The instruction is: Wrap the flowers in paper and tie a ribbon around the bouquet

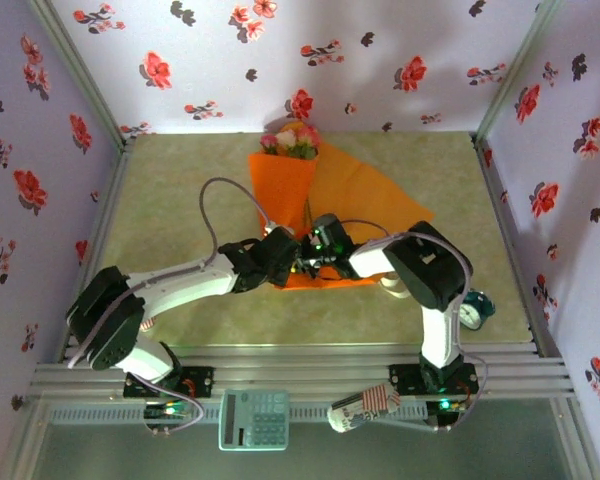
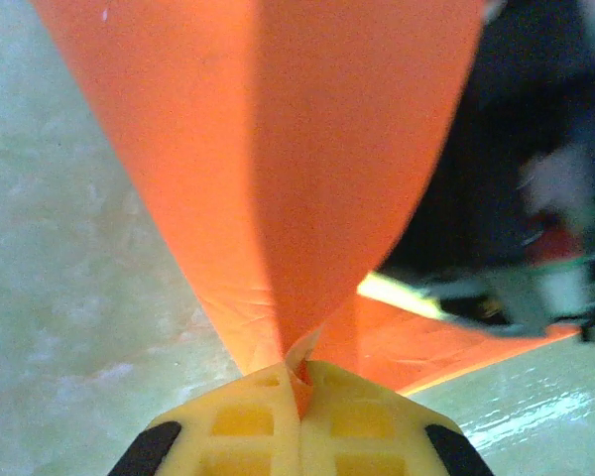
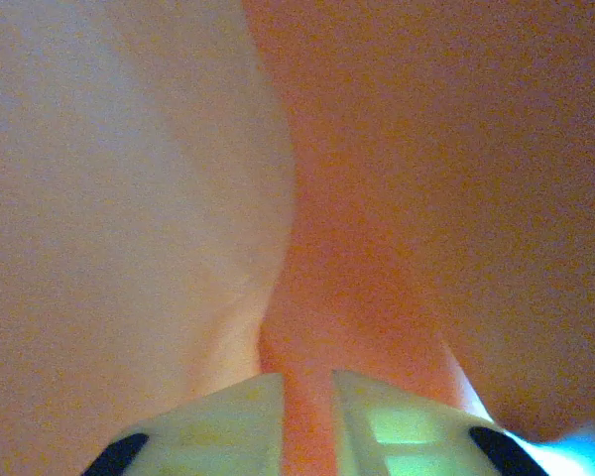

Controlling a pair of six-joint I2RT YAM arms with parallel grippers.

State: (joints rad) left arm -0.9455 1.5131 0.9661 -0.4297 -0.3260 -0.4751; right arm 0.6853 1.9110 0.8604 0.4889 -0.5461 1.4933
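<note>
Here we see the left gripper clenched on a creased fold of thin orange paper; the right gripper straddles smooth paper, and we cannot tell its grip.

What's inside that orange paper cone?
Pink and cream rose heads poke from the wide far end of the orange paper cone. The stems inside are covered by the paper.

The orange paper hides the stems of the flowers; in the right wrist view it is one close blur.
</note>
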